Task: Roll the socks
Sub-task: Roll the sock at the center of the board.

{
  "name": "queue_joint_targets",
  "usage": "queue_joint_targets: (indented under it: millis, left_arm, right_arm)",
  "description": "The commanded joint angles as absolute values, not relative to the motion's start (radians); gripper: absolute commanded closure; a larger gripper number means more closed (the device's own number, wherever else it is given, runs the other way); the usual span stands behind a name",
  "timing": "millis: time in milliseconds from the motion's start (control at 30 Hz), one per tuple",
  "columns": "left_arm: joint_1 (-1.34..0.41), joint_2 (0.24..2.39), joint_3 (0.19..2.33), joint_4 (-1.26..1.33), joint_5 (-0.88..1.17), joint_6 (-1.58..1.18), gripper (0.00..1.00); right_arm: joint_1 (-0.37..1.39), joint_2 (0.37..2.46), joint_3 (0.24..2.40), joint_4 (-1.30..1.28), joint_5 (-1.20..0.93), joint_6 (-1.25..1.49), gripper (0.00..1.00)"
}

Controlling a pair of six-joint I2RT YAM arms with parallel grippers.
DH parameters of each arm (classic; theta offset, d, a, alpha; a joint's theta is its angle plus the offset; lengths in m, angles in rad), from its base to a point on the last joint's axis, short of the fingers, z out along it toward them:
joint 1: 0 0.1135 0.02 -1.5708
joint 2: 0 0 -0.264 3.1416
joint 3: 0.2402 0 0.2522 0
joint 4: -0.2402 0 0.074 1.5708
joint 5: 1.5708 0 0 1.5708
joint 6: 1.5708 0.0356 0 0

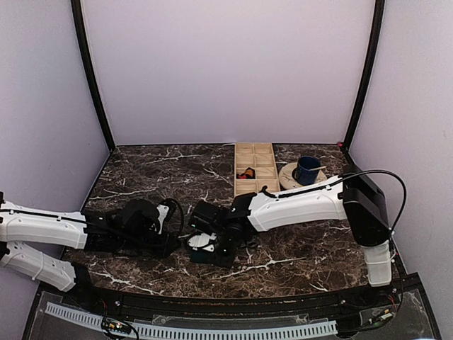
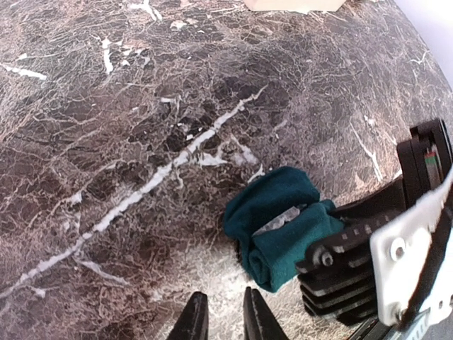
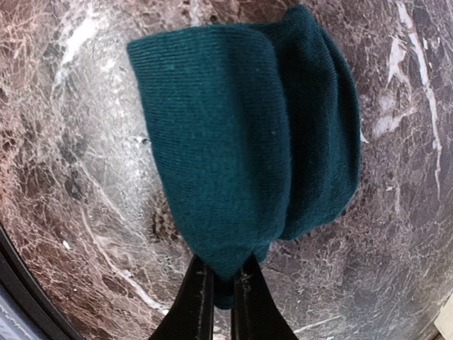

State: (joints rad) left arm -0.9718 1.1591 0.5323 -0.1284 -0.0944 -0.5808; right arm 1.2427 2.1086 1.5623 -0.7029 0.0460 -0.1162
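Showing the teal sock (image 3: 241, 134) doubled into a thick bundle on the marble table (image 1: 141, 170), at its near middle. The right gripper (image 3: 221, 273) is pinched tight on one edge of the bundle, with fabric caught between its fingers. The left gripper (image 2: 225, 319) sits near the bundle on its left, its fingers parted by a narrow gap and holding nothing (clear of the fabric). A black-and-red sock (image 1: 245, 173) lies in a compartment of the wooden tray (image 1: 263, 150) at the far side, right of centre. A blue mug (image 1: 308, 170) stands on a plate (image 1: 289, 177) just right of the tray.
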Motion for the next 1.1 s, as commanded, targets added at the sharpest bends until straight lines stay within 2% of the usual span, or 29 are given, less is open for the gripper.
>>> queue_joint_targets:
  millis: [0,300,667,1067]
  left_arm:
    - [-1.033,1.126,0.497,-0.125,-0.220,-0.648,0.80]
    - [-1.162,1.034,0.448,-0.124,-0.363,-0.657,0.78]
    - [-1.319,1.080,0.472,-0.095,-0.448,-0.540,0.71]
    - [-1.418,1.314,0.589,-0.038,-0.521,-0.290,0.69]
  right_arm:
    - [1.209,2.153,1.602,-0.789,-0.037,-0.120,0.98]
    - [1.179,2.179,1.660,-0.835,-0.108,-0.132,0.98]
    - [1.137,2.228,1.754,-0.920,-0.193,-0.166,0.98]
    - [1.117,2.258,1.830,-0.984,-0.254,-0.207,0.98]
